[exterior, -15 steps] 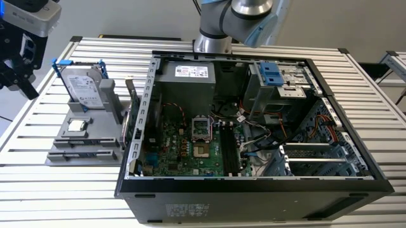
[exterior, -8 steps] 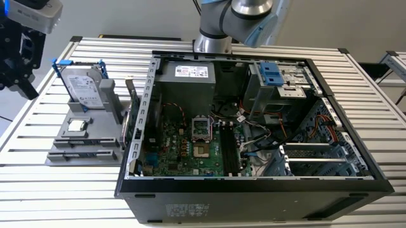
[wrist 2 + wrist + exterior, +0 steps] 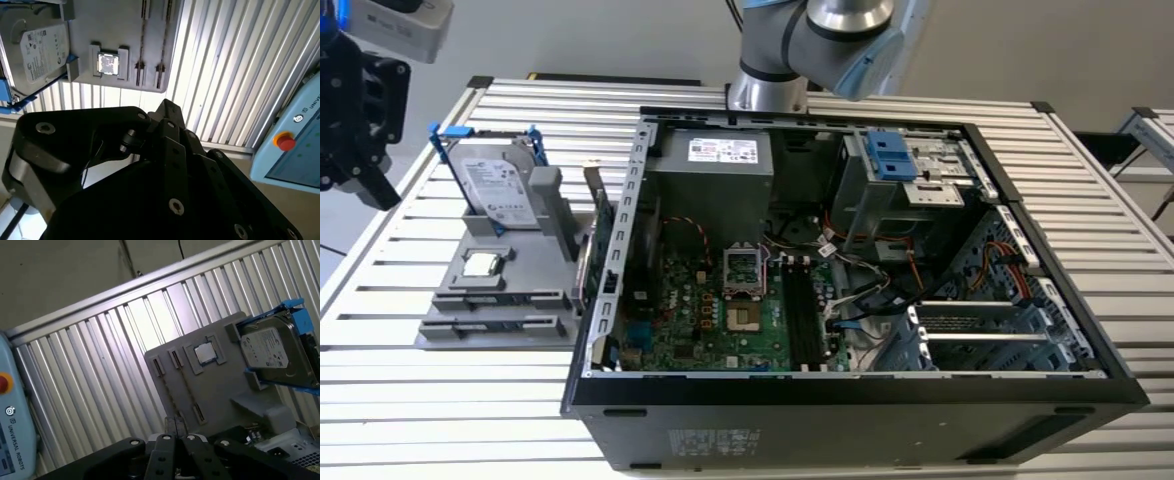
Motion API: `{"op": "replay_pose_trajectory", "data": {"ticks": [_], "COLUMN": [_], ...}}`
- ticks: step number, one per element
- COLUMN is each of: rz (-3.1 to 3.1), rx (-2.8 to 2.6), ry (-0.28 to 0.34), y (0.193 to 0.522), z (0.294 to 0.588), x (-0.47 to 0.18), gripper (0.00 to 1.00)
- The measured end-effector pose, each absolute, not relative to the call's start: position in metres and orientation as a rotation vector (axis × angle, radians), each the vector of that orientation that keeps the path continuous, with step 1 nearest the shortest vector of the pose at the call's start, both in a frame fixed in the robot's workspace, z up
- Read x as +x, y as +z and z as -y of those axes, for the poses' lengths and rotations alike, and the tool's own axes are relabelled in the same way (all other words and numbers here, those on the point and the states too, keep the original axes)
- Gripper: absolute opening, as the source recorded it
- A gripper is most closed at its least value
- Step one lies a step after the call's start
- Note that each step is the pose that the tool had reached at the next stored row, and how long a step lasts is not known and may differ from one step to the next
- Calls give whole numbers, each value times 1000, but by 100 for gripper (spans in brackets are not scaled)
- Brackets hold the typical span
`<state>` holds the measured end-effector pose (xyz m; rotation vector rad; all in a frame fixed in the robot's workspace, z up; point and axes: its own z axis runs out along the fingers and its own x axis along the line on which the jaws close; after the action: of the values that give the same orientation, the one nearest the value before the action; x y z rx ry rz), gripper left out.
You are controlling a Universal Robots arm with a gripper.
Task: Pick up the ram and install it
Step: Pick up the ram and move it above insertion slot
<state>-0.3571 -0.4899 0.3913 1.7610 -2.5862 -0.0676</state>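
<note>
The ram (image 3: pixel 602 245) stands on its long edge in the narrow slots at the near end of the grey holder tray (image 3: pixel 494 322), just beside the open computer case (image 3: pixel 854 410). I have not picked it up. On the same tray, the hard drive (image 3: pixel 500 185) with its blue clips leans upright at the far end, and the small silver processor chip (image 3: pixel 483 264) lies flat in its pocket.

My gripper (image 3: pixel 175 424) hangs off the tray's other side, well apart from the ram. In both wrist views its black fingertips (image 3: pixel 169 107) meet at a narrow point with nothing between them, so it is clenched on empty air.

Everything rests on a table (image 3: pixel 440 400) of pale ribbed aluminium slats that catch the light in long bright stripes. The case lies on its side with the motherboard (image 3: pixel 707 320) exposed, and my arm's base (image 3: pixel 767 90) rises behind it. Beyond the table edge I see a plain grey floor, a light-blue pendant (image 3: pixel 295 150) with a red button, and a second slatted table (image 3: pixel 1150 135) at the exterior view's right.
</note>
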Motion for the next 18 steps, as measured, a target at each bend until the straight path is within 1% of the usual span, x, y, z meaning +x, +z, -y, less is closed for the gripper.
{"op": "replay_pose_trajectory", "data": {"ticks": [18], "rz": [2406], "rx": [1995], "ry": [-65], "y": [391], "z": [490], "x": [-357], "gripper": [0]}}
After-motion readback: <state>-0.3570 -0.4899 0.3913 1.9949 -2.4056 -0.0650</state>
